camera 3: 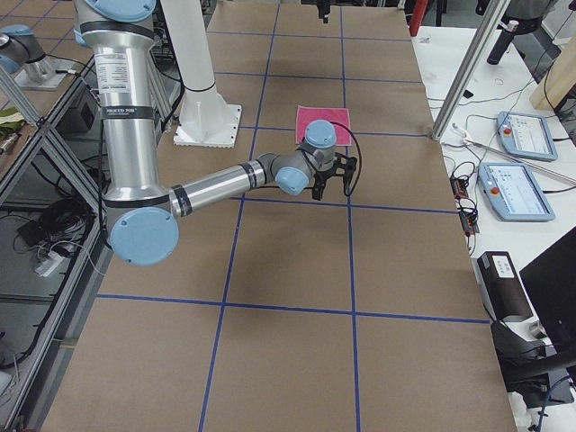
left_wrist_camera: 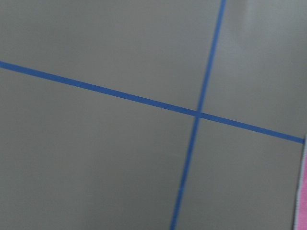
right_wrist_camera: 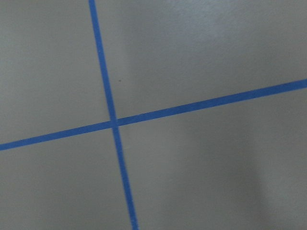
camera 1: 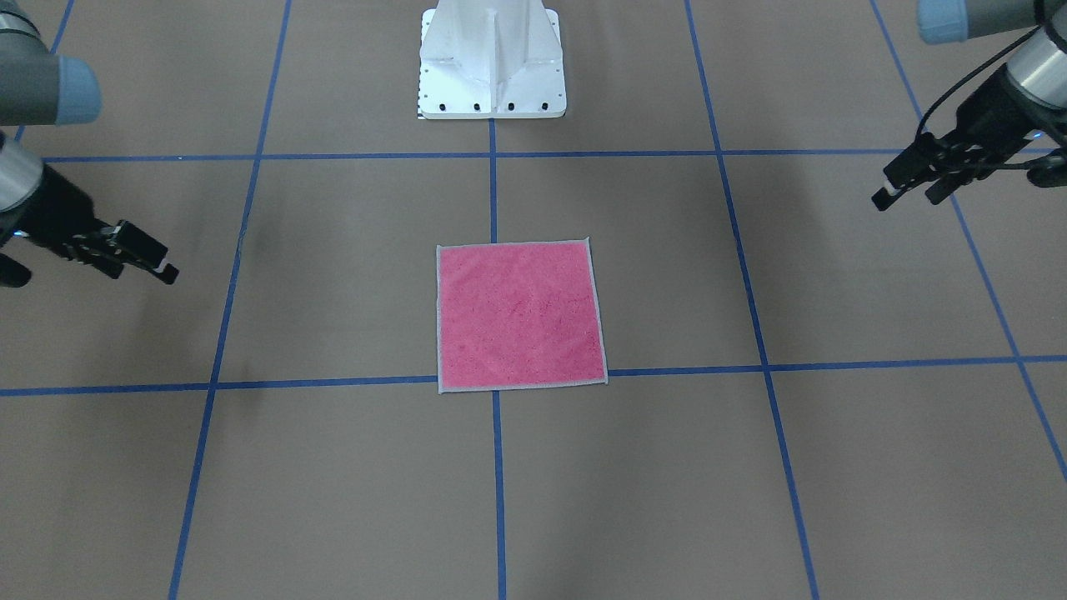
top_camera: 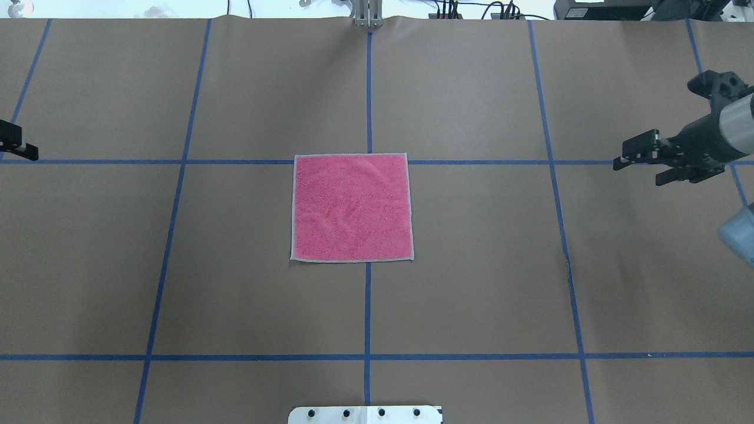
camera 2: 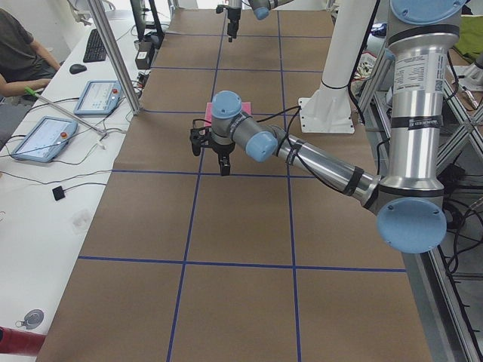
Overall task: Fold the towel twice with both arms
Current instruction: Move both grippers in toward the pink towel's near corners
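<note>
The towel (camera 1: 521, 317) lies flat and square at the table's middle, pink face up, with its light grey edging showing all round; it is also seen in the overhead view (top_camera: 351, 207). A sliver of its edge shows at the right border of the left wrist view (left_wrist_camera: 303, 191). My left gripper (camera 1: 907, 198) hovers open far out to the towel's side, holding nothing. On the opposite side my right gripper (top_camera: 637, 171) also hangs open and empty, well away from the cloth. Neither gripper touches the towel.
The white bolted pedestal (camera 1: 492, 75) stands at the robot's side of the table. Blue tape lines (top_camera: 368, 306) grid the brown surface. Beyond the far edge are tablets (camera 2: 44, 137), a metal post (camera 2: 113, 53) and a seated person (camera 2: 19, 53).
</note>
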Motion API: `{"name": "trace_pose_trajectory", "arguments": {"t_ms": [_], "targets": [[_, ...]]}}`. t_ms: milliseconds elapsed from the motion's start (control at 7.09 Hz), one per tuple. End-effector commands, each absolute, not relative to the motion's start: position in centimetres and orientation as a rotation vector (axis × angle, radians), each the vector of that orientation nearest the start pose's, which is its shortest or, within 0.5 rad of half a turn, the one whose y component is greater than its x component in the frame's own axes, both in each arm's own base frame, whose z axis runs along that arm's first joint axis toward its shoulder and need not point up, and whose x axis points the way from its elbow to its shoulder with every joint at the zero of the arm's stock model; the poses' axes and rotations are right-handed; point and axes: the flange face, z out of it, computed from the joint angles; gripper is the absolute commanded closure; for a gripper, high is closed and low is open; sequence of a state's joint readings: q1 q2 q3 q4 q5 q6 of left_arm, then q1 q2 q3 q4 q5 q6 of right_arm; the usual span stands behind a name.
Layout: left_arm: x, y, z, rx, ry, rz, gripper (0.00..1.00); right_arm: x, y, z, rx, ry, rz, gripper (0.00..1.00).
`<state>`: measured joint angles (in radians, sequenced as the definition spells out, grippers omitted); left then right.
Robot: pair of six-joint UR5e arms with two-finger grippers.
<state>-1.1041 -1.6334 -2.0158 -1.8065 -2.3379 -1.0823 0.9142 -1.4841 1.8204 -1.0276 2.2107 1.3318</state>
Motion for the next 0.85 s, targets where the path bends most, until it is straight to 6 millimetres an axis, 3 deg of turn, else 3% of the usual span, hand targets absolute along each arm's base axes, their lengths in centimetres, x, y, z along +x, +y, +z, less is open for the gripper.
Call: {"name": "trace_pose_trajectory", "arguments": {"t_ms": [0,141,282,423,564,705], "targets": [[26.7,-45.7,32.9,-0.028,1.008,-0.329,0.0,-37.1,-42.5,36.6,-0.07,-1.062,0.438,0.01],[30.0,-44.5,32.3,-0.025,0.992,-0.324,0.0,-42.2,-40.3,33.8,-0.066,-1.055,0.479,0.02],[31.4,-44.4,32.2,-0.037,0.989,-0.323,0.0,-47.4,-37.8,30.6,-0.108,-1.017,0.523,0.04],[32.1,-44.5,31.5,-0.039,0.997,-0.316,0.0,-51.2,-36.2,27.0,-0.119,-0.994,0.571,0.07],[33.4,-43.9,31.1,-0.05,0.993,-0.328,0.0,-54.2,-35.8,26.4,-0.084,-0.985,0.605,0.08],[34.2,-43.6,31.3,-0.056,0.988,-0.318,0.0,-56.3,-36.7,26.8,-0.084,-0.96,0.615,0.09]]}}
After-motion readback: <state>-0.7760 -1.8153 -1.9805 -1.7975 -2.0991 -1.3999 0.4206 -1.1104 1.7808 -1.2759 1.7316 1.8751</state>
